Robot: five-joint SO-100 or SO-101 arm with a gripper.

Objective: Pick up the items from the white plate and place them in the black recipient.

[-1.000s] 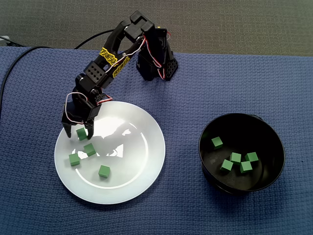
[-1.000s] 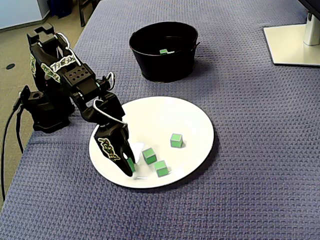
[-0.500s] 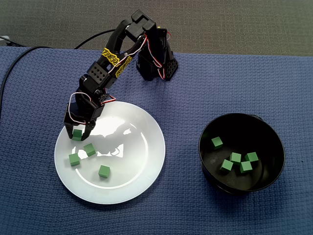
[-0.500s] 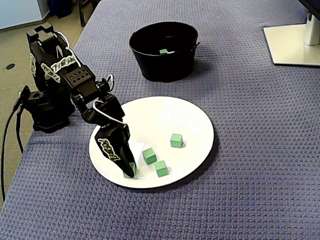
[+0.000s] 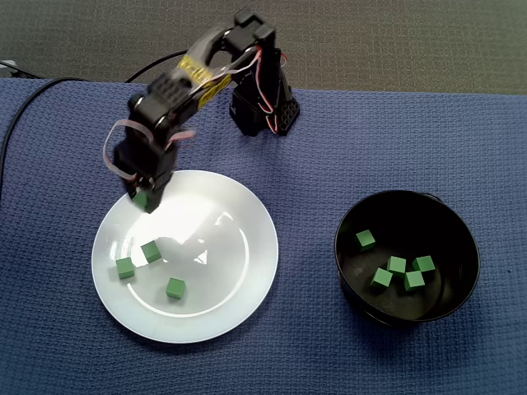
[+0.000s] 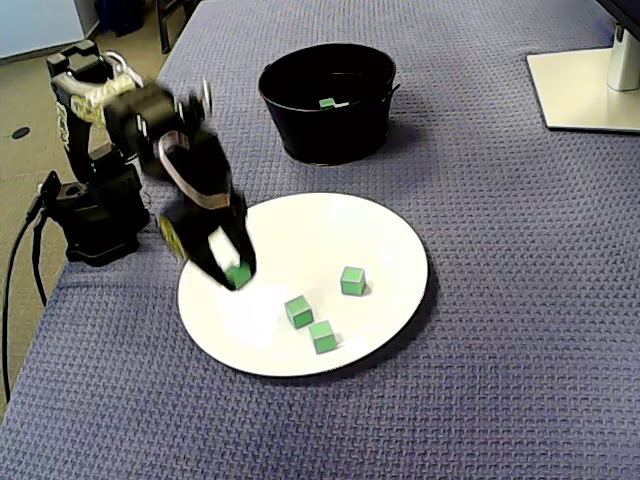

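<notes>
One green cube [image 6: 238, 274] (small) in gripper [image 5: 143, 198].

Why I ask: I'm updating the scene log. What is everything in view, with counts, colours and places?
white plate: one, white, on the cloth, near the arm.
cubes on plate: three, green, loosely grouped on the plate.
held cube: one, green, over the plate's edge, clamped in the jaws.
black bowl: one, black, on the cloth, apart from the plate.
cubes in bowl: five, green, on the bowl's floor.
blue cloth: one, blue, under everything.
stand base: one, white, at the cloth's corner.
cable: black, running to the arm.
arm: one, black with yellow labels.
jaws: shut on the held cube.
</notes>
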